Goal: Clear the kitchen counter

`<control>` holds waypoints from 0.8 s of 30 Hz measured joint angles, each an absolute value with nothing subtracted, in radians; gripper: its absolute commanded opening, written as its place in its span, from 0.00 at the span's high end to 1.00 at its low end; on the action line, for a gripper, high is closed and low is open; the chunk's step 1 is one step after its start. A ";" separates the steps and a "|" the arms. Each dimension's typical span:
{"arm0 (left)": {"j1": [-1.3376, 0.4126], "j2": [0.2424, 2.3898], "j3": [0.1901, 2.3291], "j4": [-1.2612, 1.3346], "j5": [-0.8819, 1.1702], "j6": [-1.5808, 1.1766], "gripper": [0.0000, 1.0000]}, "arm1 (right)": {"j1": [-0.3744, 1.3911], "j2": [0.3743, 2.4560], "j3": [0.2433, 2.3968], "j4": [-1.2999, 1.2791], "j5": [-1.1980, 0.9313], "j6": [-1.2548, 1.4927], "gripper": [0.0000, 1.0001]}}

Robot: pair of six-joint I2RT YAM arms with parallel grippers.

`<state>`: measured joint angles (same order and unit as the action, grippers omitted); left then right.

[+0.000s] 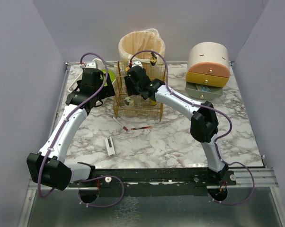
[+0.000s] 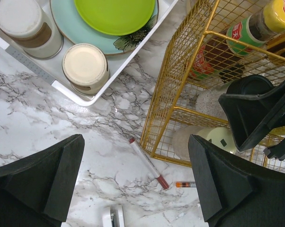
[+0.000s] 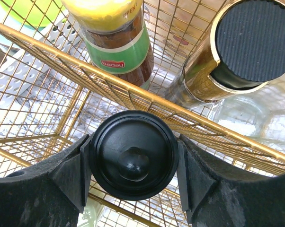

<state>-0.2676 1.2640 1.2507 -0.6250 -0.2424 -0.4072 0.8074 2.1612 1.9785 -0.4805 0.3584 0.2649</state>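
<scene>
The kitchen counter (image 1: 180,142) is white marble with grey veins. On its far middle stands a gold wire rack (image 1: 138,108). My right gripper (image 3: 133,163) is over the rack, opening around a round black cap (image 3: 133,142) with a bump in its centre; whatever is under the cap is hidden. My left gripper (image 2: 135,184) hangs open above bare counter left of the rack, holding nothing. Below it lie a white pen with red ends (image 2: 147,163), a short orange-tipped stick (image 2: 186,184) and a white flat piece (image 2: 114,216).
A white dish tray (image 2: 71,92) at the left holds two lidded jars (image 2: 85,66), a teal plate (image 2: 69,28) and a green plate (image 2: 115,14). The rack holds a yellow-lidded jar (image 3: 116,47) and a gold bottle (image 3: 249,40). Behind stand a lined bin (image 1: 141,45) and a drawer unit (image 1: 208,71).
</scene>
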 measured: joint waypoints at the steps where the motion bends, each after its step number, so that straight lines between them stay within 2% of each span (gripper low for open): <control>1: -0.268 1.264 1.250 -0.625 -0.242 -0.407 0.01 | 0.807 2.161 1.979 -0.481 0.358 0.266 0.31; 18: -0.263 1.264 1.251 -0.625 -0.236 -0.407 0.01 | 0.807 2.149 2.011 -0.481 0.345 0.268 0.26; 24: -0.263 1.264 1.251 -0.625 -0.236 -0.398 0.01 | 0.807 2.041 1.987 -0.463 0.279 0.238 0.26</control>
